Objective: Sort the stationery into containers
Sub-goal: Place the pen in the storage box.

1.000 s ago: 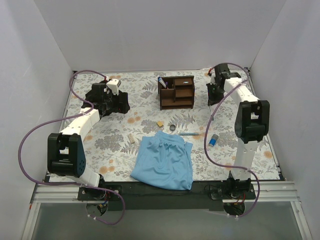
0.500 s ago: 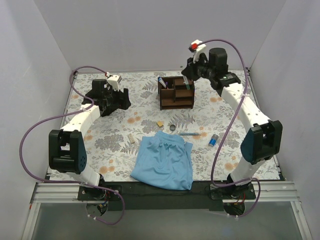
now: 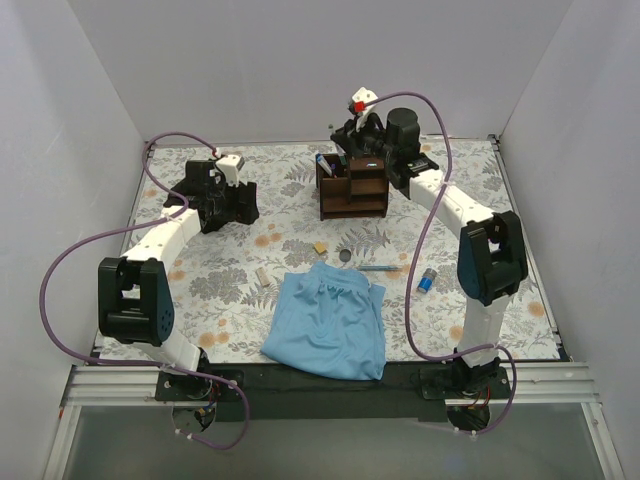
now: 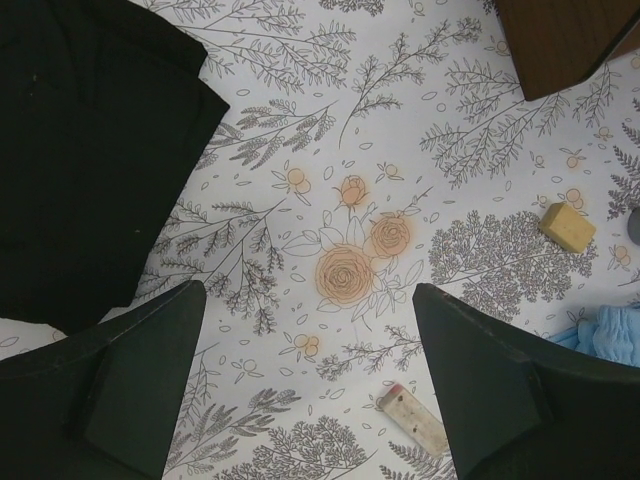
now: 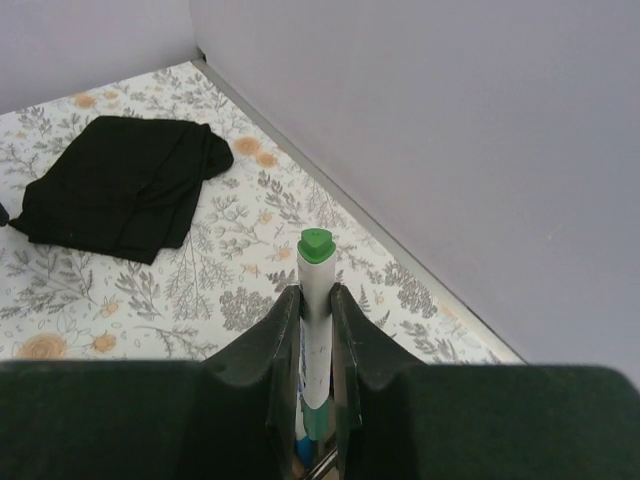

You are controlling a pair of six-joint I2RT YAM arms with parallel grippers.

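1. Over the far middle of the table (image 3: 230, 290), at 12 o'clock, the right pincer (image 3: 355, 138) now hangs above the dark wooden organizer (image 3: 352, 185). A second ago that arm was folded out at 2 o'clock, well apart from it.
2. The right wrist view shows the right pincer (image 5: 315, 293) clamped narrowly on a marker (image 5: 316, 275), a smooth white barrel with a green, three-cornered cap, standing upright.
3. This looks like a delivery: the marker seems ready to be lowered into a slot. I cannot tell whether its tip is already inside.
4. The left pincer (image 4: 308, 295) is spread wide and empty at 10 o'clock, above the flower-printed table beside the crumpled black cloth (image 4: 90, 150).
5. Much remains loose near the centre: a tan block (image 4: 567, 227) with soft square edges, a pale eraser (image 4: 418, 420) with a pinkish end, a dark ring (image 3: 344, 256), a thin blue pen (image 3: 375, 268) and, at 4 o'clock, a blue-capped cylinder (image 3: 427, 281).
6. At 6 o'clock lies the limp light blue cloth (image 3: 330, 325).
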